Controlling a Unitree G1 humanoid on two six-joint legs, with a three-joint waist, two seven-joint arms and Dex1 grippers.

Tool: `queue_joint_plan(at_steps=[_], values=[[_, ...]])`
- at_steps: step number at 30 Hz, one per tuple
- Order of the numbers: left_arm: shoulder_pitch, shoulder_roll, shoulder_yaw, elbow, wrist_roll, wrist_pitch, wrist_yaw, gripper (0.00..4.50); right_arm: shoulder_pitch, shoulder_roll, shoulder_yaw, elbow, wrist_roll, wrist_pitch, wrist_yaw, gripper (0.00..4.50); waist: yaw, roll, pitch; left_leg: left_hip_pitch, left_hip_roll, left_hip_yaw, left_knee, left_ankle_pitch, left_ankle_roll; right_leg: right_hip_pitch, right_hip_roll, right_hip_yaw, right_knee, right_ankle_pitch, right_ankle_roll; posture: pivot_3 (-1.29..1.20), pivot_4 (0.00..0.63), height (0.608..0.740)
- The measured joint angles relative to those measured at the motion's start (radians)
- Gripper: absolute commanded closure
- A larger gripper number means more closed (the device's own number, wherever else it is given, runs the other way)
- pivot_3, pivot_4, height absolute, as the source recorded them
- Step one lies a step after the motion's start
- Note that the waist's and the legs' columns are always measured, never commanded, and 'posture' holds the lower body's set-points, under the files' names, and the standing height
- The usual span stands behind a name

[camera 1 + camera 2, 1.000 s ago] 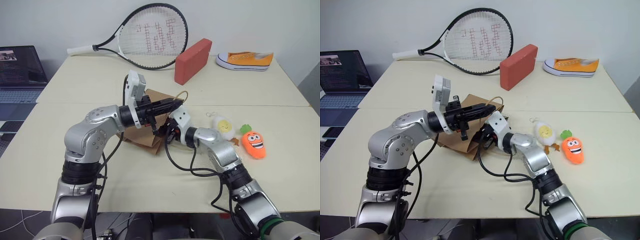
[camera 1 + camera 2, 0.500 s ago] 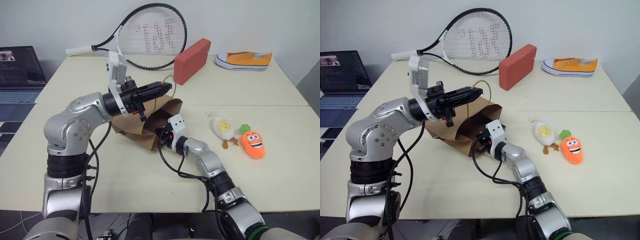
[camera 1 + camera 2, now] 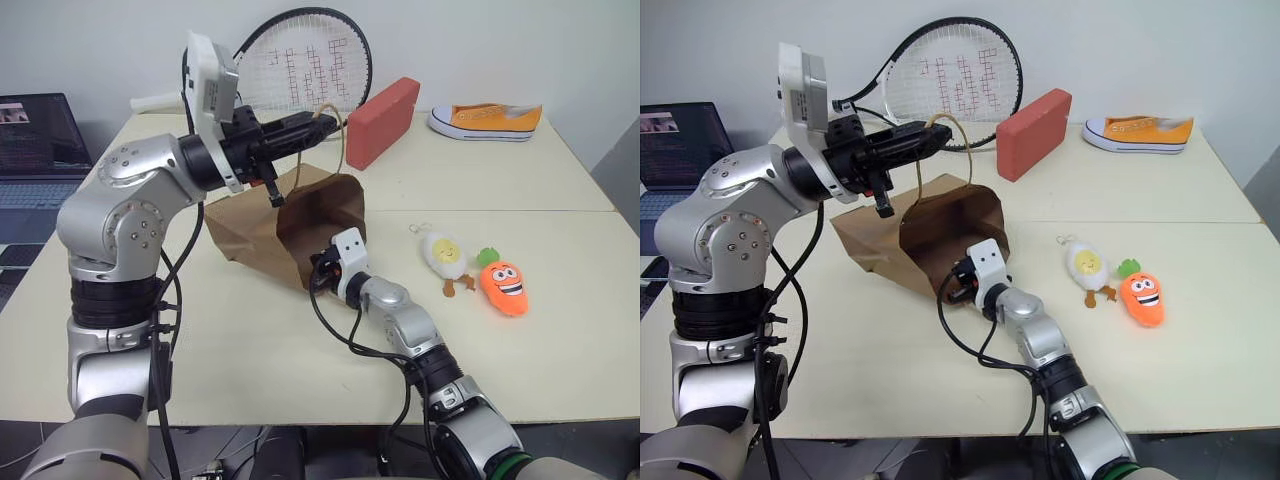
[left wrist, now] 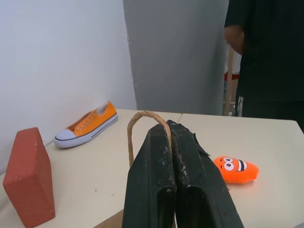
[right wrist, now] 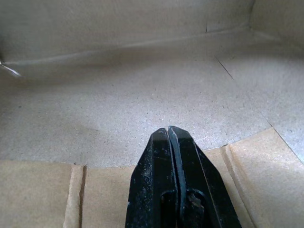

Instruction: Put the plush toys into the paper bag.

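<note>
Now, as I stood watching:
Paper bag: the brown paper bag [image 3: 940, 235] lay on its side on the near table [image 3: 880, 380], its open mouth turned toward the robot and to the right; the upper edge was lifted so the mouth gaped.
Bag contents: I saw no toy in it; the right wrist view showed bare brown paper, the inner wall and the lower fold.
Handle: one tan loop handle [image 4: 142, 124] stood up from the lifted edge and ran between the left fingers.
Left gripper: the left gripper [image 3: 318, 124] was up above the bag, pointing to the right, its two black fingers clamped tight on that handle.
Right gripper: the right gripper [image 5: 171, 137] sat low at the bag's mouth, fingers pressed together with nothing between them, tips at the lower lip of the opening.
Egg toy: the white egg toy [image 3: 1089, 267] lay on the table to the right of the bag, well apart from it.
Carrot toy: the orange carrot toy [image 3: 1141, 297] lay just beside the egg, further right, face up.
Far table: a red block [image 3: 385, 121], an orange sneaker [image 3: 487, 121] and a tennis racket [image 3: 300, 70] lay behind the bag.
Laptop: an open laptop [image 3: 35, 150] stood off to the left.
Person: someone in dark clothes [image 4: 266, 52] stood past the right end of the table.
</note>
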Motion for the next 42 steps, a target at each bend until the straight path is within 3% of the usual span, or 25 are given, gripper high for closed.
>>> queue_joint_plan(at_steps=[10, 17, 21, 29, 33, 38, 42], values=[[0.095, -0.001, -0.064, -0.031, 0.049, -0.041, -0.033, 4.5, -0.001, -0.026, -0.001, -0.026, -0.015, 0.001, -0.019, 4.46, 0.002, 0.0, 0.0, -0.002, 0.0, 0.0, 0.0, 0.0, 0.0, -0.001, 0.0, 0.0, 0.0, 0.0, 0.0, 0.0, 0.15, 0.74], [0.127, -0.009, -0.074, -0.039, 0.051, -0.051, -0.045, 4.5, 0.041, -0.138, 0.006, -0.344, 0.007, 0.113, 0.066, 4.46, 0.002, 0.0, 0.0, -0.005, 0.0, 0.0, -0.001, 0.0, 0.0, -0.005, 0.0, 0.0, 0.0, -0.001, -0.001, 0.0, 0.15, 0.74], [0.146, -0.01, -0.083, -0.041, 0.05, -0.051, -0.049, 4.5, 0.089, -0.238, 0.011, -0.523, 0.036, 0.25, 0.12, 3.63, 0.003, 0.0, 0.0, -0.005, 0.0, 0.0, -0.001, 0.0, 0.0, -0.005, 0.0, 0.0, 0.0, -0.001, -0.001, 0.0, 0.15, 0.74], [0.17, -0.01, -0.091, -0.051, 0.047, -0.049, -0.067, 4.5, 0.126, -0.514, -0.126, -0.845, 0.212, 0.469, 0.271, 0.75, 0.006, 0.0, 0.0, -0.005, 0.0, 0.0, -0.001, 0.0, 0.0, -0.004, -0.001, -0.001, 0.0, -0.002, -0.002, 0.0, 0.15, 0.74], [0.199, -0.01, -0.089, -0.059, 0.019, -0.023, -0.069, 4.5, 0.181, -0.698, -0.206, -0.903, 0.248, 0.467, 0.356, 0.75, 0.011, 0.0, 0.0, -0.005, 0.0, 0.001, -0.001, 0.0, 0.0, -0.004, -0.001, -0.001, -0.001, -0.002, -0.003, 0.0, 0.15, 0.74], [0.271, -0.006, -0.097, -0.142, -0.033, 0.037, -0.091, 4.5, 0.308, -0.861, -0.204, -0.847, 0.128, 0.289, 0.376, 0.75, 0.009, 0.0, 0.0, -0.005, 0.0, 0.002, -0.001, 0.0, 0.0, -0.004, -0.001, 0.0, -0.001, -0.003, -0.004, 0.0, 0.15, 0.74], [0.28, -0.01, -0.109, -0.16, -0.047, 0.054, -0.086, 4.5, 0.353, -0.865, -0.159, -0.779, 0.041, 0.175, 0.358, 0.75, 0.007, -0.001, 0.001, -0.004, 0.0, 0.003, 0.0, 0.0, 0.0, -0.004, -0.001, 0.001, -0.001, -0.004, -0.005, 0.0, 0.15, 0.74]])
